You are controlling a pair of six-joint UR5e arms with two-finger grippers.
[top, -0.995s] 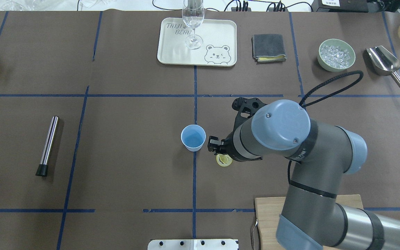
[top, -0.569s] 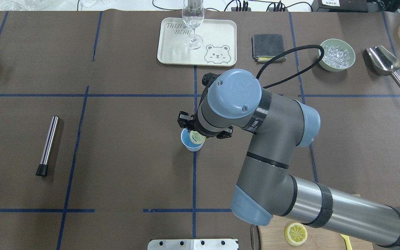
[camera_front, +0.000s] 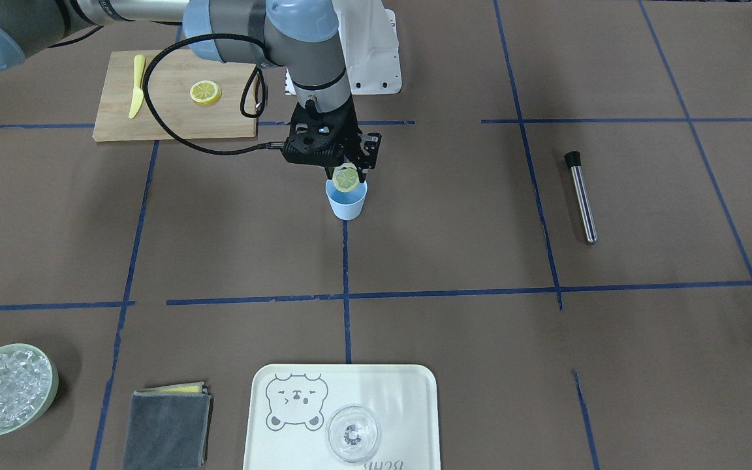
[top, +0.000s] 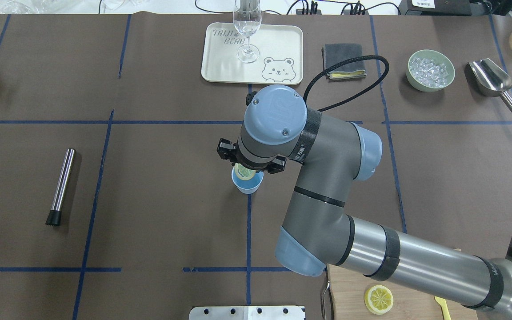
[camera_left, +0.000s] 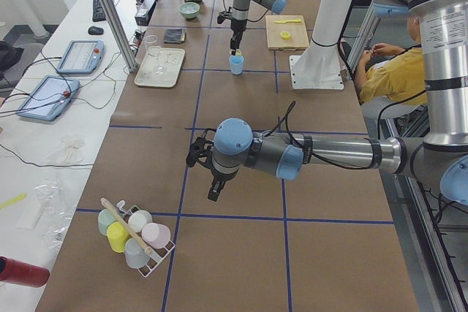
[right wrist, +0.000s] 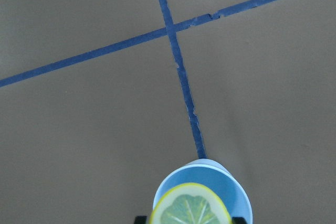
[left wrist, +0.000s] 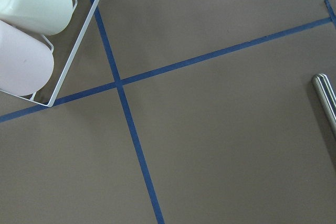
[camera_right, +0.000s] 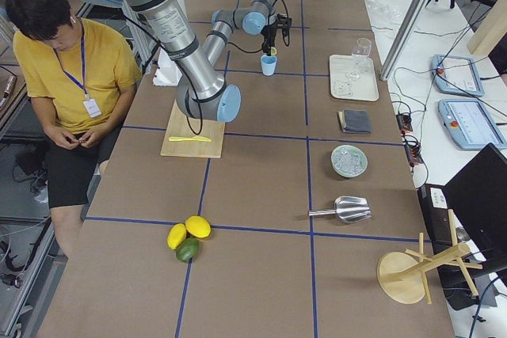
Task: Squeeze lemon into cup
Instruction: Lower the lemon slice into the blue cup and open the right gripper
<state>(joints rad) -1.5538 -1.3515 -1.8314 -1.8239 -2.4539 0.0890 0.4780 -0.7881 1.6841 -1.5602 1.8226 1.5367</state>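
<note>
A second ago my right fingers (camera_front: 348, 172) hung low beside the small light-blue tapered plastic cup (top: 250, 186), on the side nearer my own base, with the thin round yellow lemon slice (top: 243, 171) off to one side of the mouth. Since then the arm has swung across. The slice first came over the near rim and now sits over the mouth itself. I judge the carry finished, with only the squeeze left to do.

My right fingers are closed on the slice, pinching it across its width by the rind. The gap between them is only as wide as the slice. From the wrist view, the pale segmented face lies right in front of the cup's opening. From across the bench (top: 149, 200), its lower edge overlaps the rim line. I cannot tell whether it dips inside or hangs just above. The cup stands upright on a blue tape line.

My left fingers (camera_left: 213, 189) hang over bare bench well apart from all this. They are fully open.
</note>
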